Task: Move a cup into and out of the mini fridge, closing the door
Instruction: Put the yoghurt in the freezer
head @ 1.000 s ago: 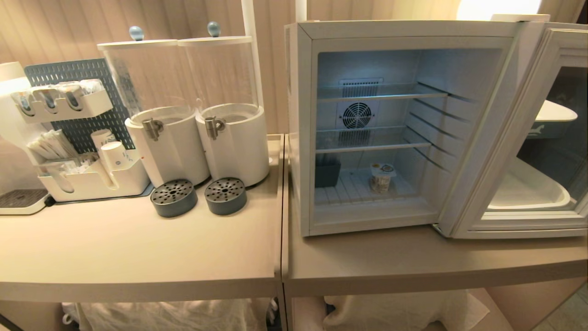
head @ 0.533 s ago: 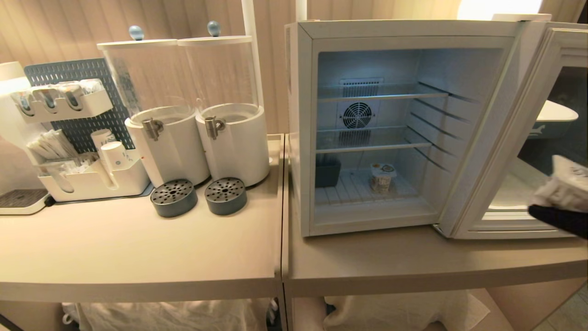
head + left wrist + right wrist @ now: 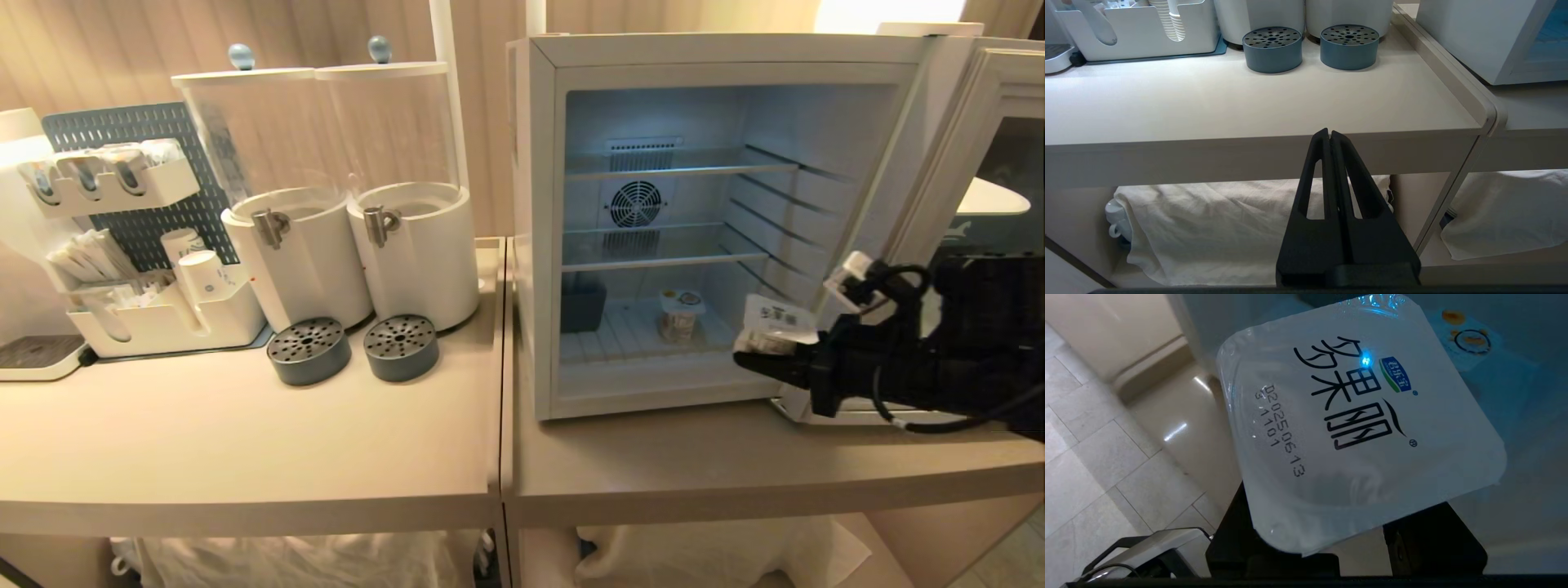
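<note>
We're reaching in from the right with our right gripper (image 3: 763, 355), arm lying roughly level above the counter (image 3: 735, 465), and it's clamped on a cup (image 3: 775, 325) with a square foil lid. The cup is hanging just in front of the mini fridge (image 3: 539, 245), at the lower right corner of its opening, not inside. The door (image 3: 971, 106) is swung wide open on the right, and our arm is crossing in front of it. A second cup (image 3: 680, 314) is sitting on the fridge floor, with a dark box (image 3: 582, 304) to its left. Two clear dispensers (image 3: 326, 188) are standing well off to the left.

The right wrist view is giving us the foil lid (image 3: 1359, 424) close up, with printed characters and a date code. Our left gripper (image 3: 1329, 136), only in its own wrist view, is pressed together, holding nothing, below the counter edge (image 3: 1249, 155).
</note>
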Tool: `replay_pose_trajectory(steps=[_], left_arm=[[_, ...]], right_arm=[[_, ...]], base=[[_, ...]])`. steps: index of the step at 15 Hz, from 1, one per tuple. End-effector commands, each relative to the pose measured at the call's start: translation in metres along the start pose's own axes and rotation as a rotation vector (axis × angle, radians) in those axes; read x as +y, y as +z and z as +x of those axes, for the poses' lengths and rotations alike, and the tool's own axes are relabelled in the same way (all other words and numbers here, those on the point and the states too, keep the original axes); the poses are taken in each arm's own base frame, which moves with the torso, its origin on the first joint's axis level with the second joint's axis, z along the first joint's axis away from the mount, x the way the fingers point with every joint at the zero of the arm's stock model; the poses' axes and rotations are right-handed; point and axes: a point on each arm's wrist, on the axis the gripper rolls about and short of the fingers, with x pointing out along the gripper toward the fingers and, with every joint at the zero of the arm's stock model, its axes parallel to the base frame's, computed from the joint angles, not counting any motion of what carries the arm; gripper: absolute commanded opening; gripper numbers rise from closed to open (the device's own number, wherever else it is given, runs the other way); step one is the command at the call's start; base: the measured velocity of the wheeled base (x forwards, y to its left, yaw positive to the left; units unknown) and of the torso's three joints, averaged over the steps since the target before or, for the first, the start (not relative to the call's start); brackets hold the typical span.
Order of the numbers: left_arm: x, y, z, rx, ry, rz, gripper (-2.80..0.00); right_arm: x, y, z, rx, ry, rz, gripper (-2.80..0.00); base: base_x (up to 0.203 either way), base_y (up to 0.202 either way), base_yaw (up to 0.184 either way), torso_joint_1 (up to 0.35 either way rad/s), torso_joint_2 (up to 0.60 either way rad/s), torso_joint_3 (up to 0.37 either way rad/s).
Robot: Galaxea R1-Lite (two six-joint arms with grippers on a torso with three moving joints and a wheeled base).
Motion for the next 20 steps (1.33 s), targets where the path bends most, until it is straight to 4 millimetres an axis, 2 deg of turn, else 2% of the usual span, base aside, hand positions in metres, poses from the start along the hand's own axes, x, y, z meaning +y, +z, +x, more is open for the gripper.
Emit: replay_pose_trajectory(steps=[1,3,5,12,16,20], left_arm=[[0.0,0.0,0.0,0.001,0.0,0.0,-2.8],[0.0,0.0,0.0,0.0,0.0,0.0,-2.8],[0.0,0.0,0.0,-0.001,0.0,-0.002,-2.8],[0.0,0.0,0.0,-0.001,0.0,-0.003,-2.8],[0.0,0.0,0.0,-0.001,0.0,-0.003,-2.8],[0.0,0.0,0.0,-0.003,0.0,-0.005,-2.8]], right_arm=[[-0.014,-0.028,0.051,0.082,0.043,0.043,-2.8],[-0.022,-0.018,0.081,0.054,0.038,0.013,-2.8],[-0.021,-0.015,0.108,0.057,0.033,0.014,-2.8],[-0.037,-0.027,0.176,0.067,-0.075,0.111,-2.8],[-0.024,-0.02,0.192,0.063,-0.079,0.157,-2.8],[-0.021,-0.019,0.199,0.059,-0.074,0.149,-2.8]], base=[[0.0,0.0,0.0,0.0,0.0,0.0],[0.0,0.0,0.0,0.0,0.0,0.0],[0.0,0.0,0.0,0.0,0.0,0.0],[0.0,0.0,0.0,0.0,0.0,0.0],[0.0,0.0,0.0,0.0,0.0,0.0],[0.0,0.0,0.0,0.0,0.0,0.0]])
